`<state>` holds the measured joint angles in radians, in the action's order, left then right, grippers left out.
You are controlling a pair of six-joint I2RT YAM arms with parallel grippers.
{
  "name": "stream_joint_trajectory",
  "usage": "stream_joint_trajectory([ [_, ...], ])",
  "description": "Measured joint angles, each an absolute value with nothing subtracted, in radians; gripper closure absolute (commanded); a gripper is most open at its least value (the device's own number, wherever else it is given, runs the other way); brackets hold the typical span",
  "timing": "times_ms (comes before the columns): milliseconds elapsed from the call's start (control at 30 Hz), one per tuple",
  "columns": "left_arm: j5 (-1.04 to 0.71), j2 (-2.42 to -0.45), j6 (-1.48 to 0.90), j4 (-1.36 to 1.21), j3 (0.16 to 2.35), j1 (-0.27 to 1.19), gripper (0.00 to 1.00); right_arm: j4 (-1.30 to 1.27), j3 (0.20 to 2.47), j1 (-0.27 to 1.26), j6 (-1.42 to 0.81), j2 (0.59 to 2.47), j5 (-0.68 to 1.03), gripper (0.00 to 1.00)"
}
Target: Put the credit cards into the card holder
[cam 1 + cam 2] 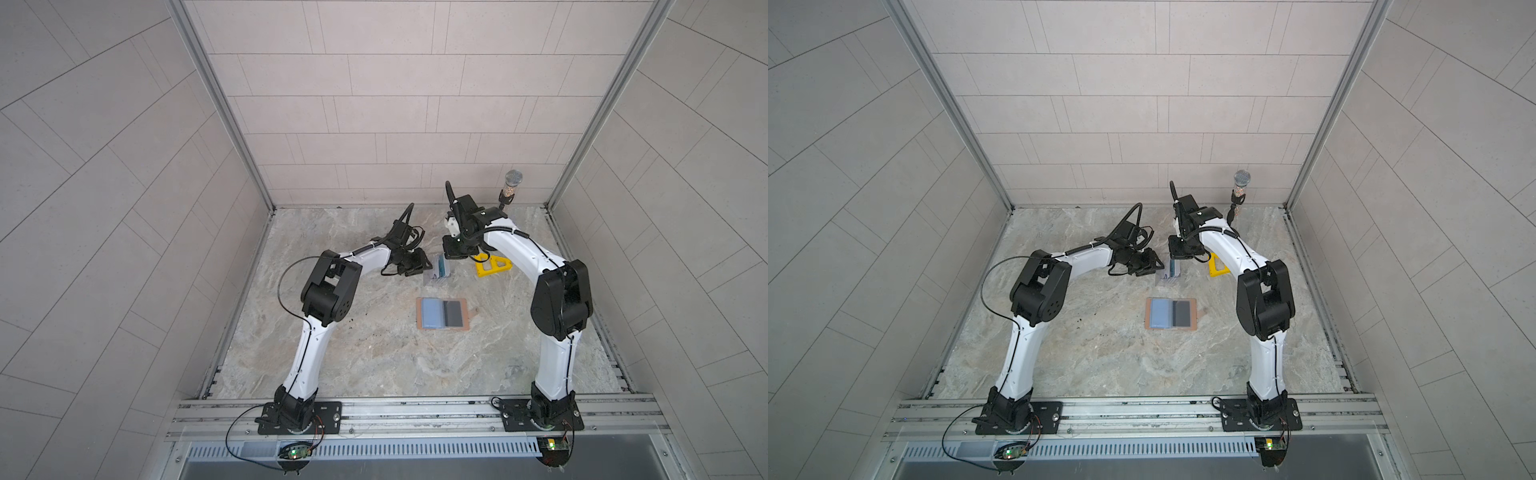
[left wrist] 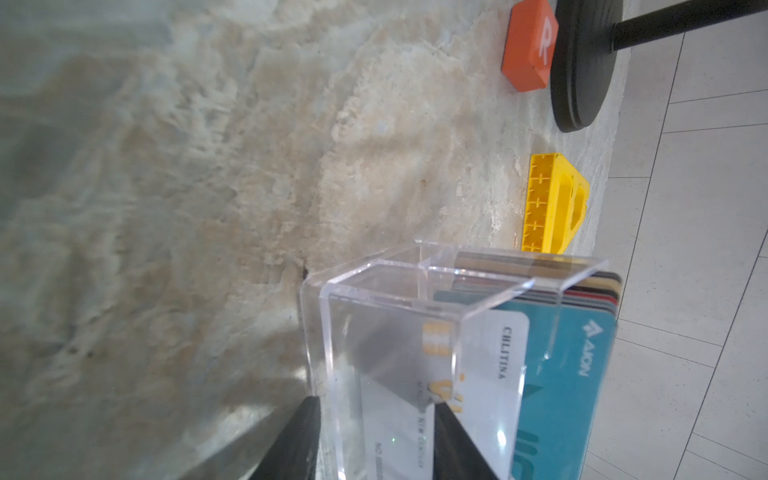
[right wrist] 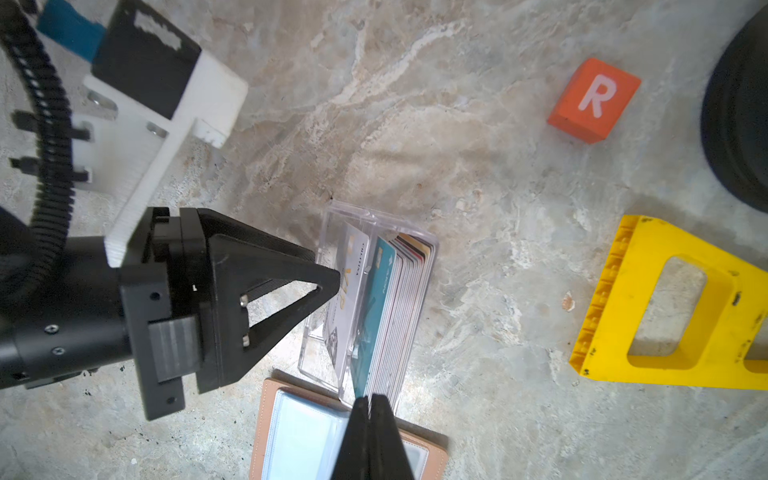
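Plastic, thin and stiff: the credit cards should weigh next to nothing, but they are slick-faced and packed face to face, on edge, in the clear acrylic stand, so a flat face offers no purchase. My judgement is that the place to take one is its free top edge, where it rises above the stand's rim, pinched across its thickness and drawn straight out. A squeeze on the whole pack would likely bring several at once or tip the light stand. A whitish card sits alone in the front pocket, and a teal card leads the pack behind it. The card holder lies open and flat on the surface, tan at the rim, blue and dark grey inside, just beside the stand on the side toward the arms' bases.

The left hand is turned on its side and half-spread, grasping nothing. Its tips sit at the stand's front wall, touching it or just short of it, which reads to me as bracing. The right hand is clenched tight and looks empty, its tips at the near end of the pack, over the line where stand meets card holder; whether they touch the cards I cannot tell
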<state>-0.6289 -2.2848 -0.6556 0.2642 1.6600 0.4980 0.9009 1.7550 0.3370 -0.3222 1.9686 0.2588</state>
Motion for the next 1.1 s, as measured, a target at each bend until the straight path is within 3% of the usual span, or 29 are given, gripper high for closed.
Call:
stream_joint_trajectory([
  [167,-0.628,-2.285,-0.656,0.265,1.66,0.498,0.54,0.893,1.748,0.333,-0.321,1.969,0.292,0.87],
  [533,-0.632,-2.283,-0.656,0.266,1.658,0.498,0.54,0.886,1.748,0.333,-0.318,1.971,0.31,0.62],
  [1100,-0.667,-2.222,-0.664,0.26,1.61,0.498,0.48,0.886,1.74,0.333,-0.315,1.99,0.304,0.58],
])
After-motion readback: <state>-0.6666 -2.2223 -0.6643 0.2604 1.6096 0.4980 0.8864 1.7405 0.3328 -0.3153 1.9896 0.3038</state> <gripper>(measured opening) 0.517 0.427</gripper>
